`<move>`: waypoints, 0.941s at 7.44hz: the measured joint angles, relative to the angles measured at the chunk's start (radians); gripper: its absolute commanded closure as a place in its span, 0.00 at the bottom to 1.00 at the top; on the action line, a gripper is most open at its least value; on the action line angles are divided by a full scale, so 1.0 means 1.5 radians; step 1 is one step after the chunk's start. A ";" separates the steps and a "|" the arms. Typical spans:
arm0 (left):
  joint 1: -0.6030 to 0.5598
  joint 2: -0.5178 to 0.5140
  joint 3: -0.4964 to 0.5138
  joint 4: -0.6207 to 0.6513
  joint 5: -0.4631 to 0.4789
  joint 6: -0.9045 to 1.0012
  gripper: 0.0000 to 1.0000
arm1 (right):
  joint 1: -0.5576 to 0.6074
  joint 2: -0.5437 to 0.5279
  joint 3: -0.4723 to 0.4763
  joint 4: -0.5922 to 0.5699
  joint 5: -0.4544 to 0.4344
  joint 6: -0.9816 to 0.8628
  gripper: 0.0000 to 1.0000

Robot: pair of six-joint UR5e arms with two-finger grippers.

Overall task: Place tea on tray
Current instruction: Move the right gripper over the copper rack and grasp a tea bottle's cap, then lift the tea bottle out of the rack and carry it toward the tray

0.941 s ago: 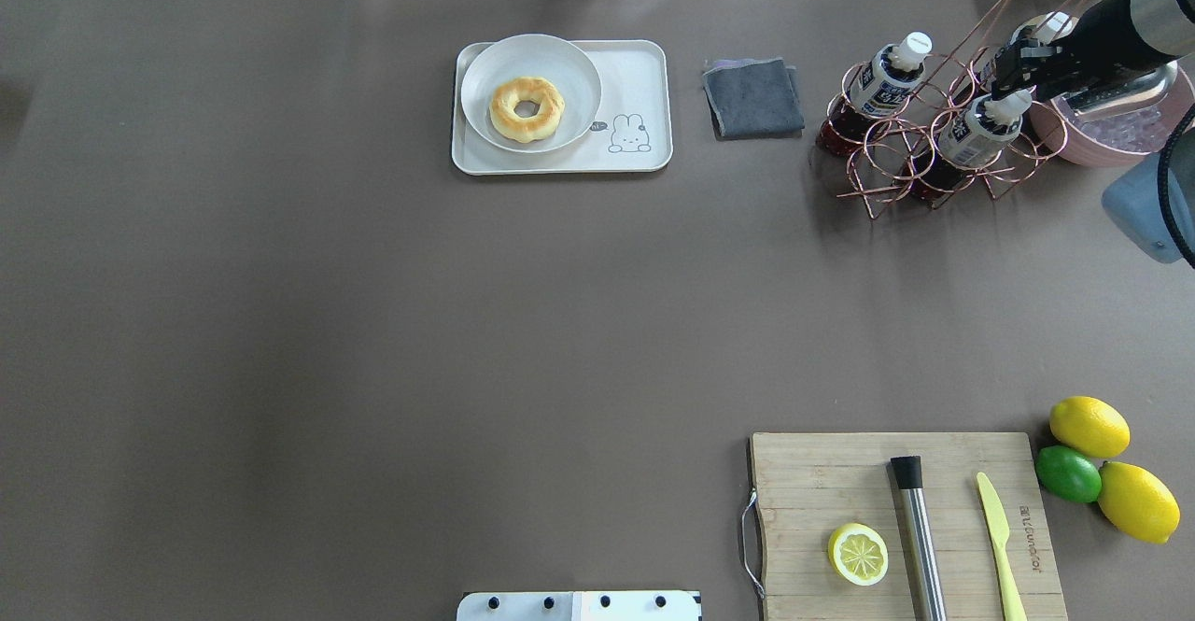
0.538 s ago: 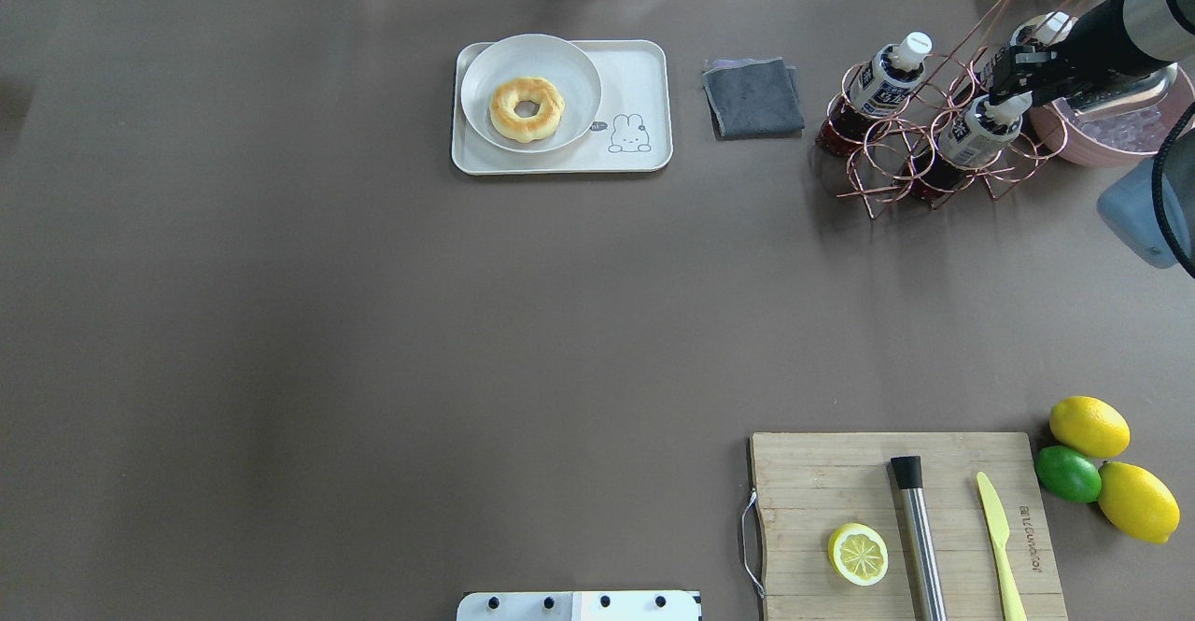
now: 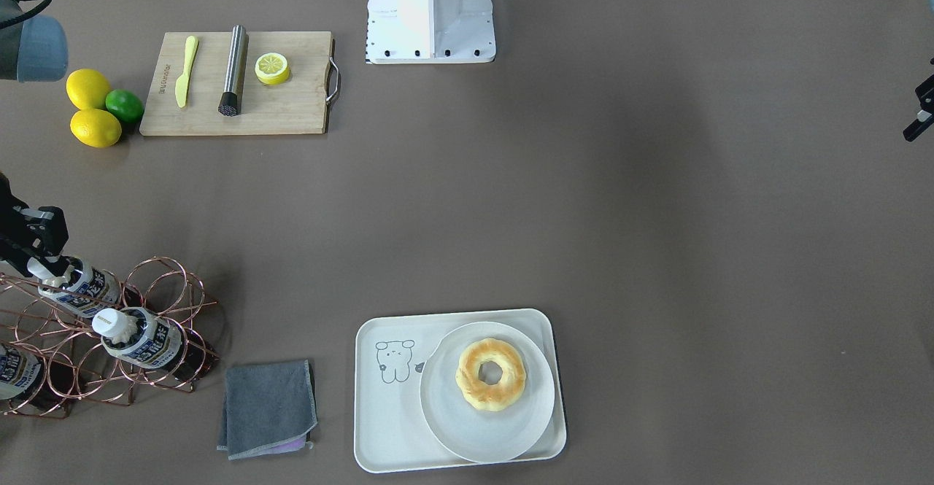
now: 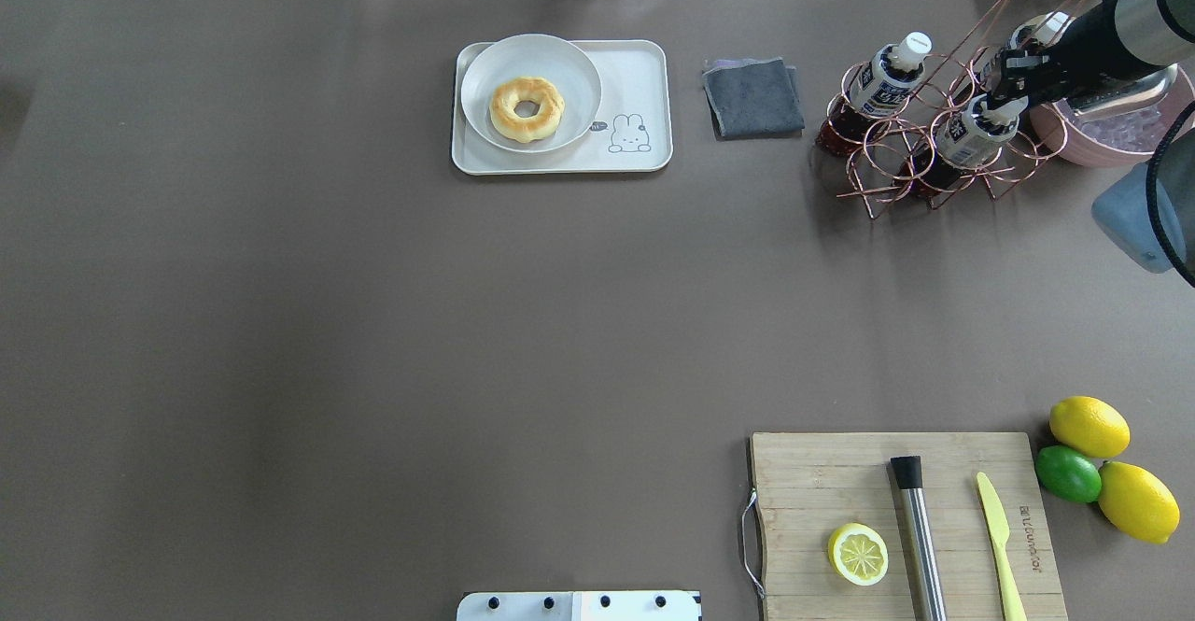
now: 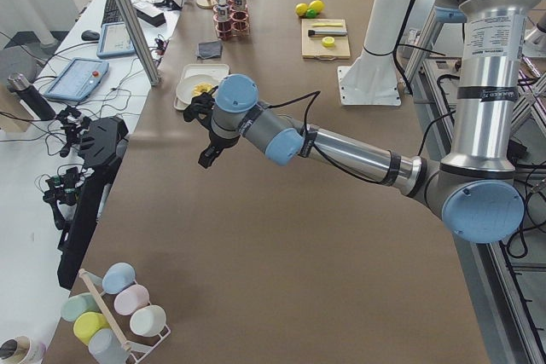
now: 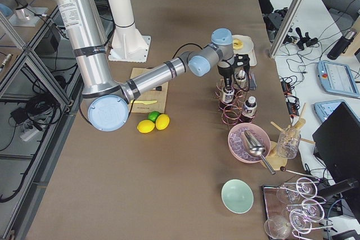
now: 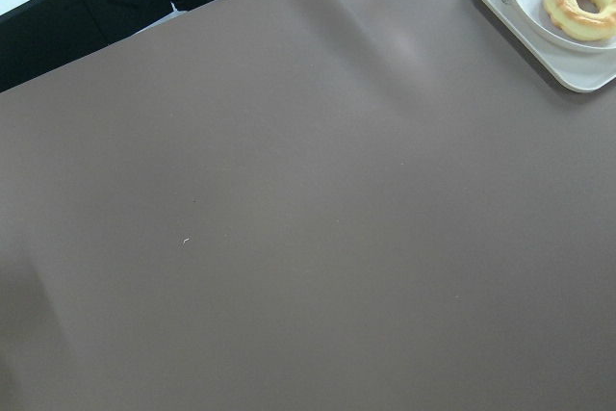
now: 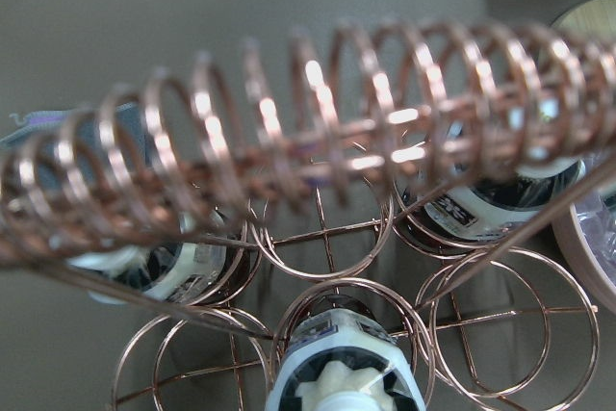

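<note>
Dark reddish-brown in its small plastic bottle, the tea (image 4: 966,135) stands in a front ring of the copper wire rack (image 8: 289,141) at the far right of the table (image 4: 373,322). Its long axis is upright and its white cap (image 8: 342,397) points straight up at me. My right pincer (image 4: 1006,89) hangs directly over that cap with the fingers down at cap level. Whether they have clamped on it or are only beside it, I cannot tell, since the rack's coiled handle blurs across my wrist view. Against the picture from just under a second ago, the right pincer has sunk closer onto the cap, and the bottle has not left its ring. A like bottle (image 4: 882,79) stands in the neighbouring ring. A folded grey cloth (image 4: 752,98) lies between the rack and the cream tray (image 4: 644,79), which is well apart from the tea. The tray carries a white plate (image 4: 569,61) with a doughnut (image 4: 527,108). My left pincer (image 5: 205,134) hovers over bare table, its opening unclear.
</note>
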 measured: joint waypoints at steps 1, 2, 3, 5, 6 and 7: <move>0.000 0.000 0.000 0.000 0.000 0.000 0.01 | 0.001 0.001 0.001 0.000 0.002 -0.003 1.00; 0.000 -0.001 0.000 0.000 0.000 0.000 0.01 | 0.009 0.002 0.004 -0.003 0.007 -0.007 1.00; 0.000 -0.001 0.000 0.000 0.000 0.000 0.01 | 0.021 0.003 0.012 -0.019 0.014 -0.016 1.00; 0.004 -0.001 0.000 0.000 0.000 -0.001 0.01 | 0.044 0.027 0.048 -0.111 0.023 -0.058 1.00; 0.006 -0.002 0.000 0.000 0.000 -0.001 0.01 | 0.057 0.048 0.068 -0.166 0.028 -0.072 1.00; 0.011 -0.002 0.001 0.000 0.000 -0.001 0.01 | 0.075 0.077 0.086 -0.224 0.049 -0.078 1.00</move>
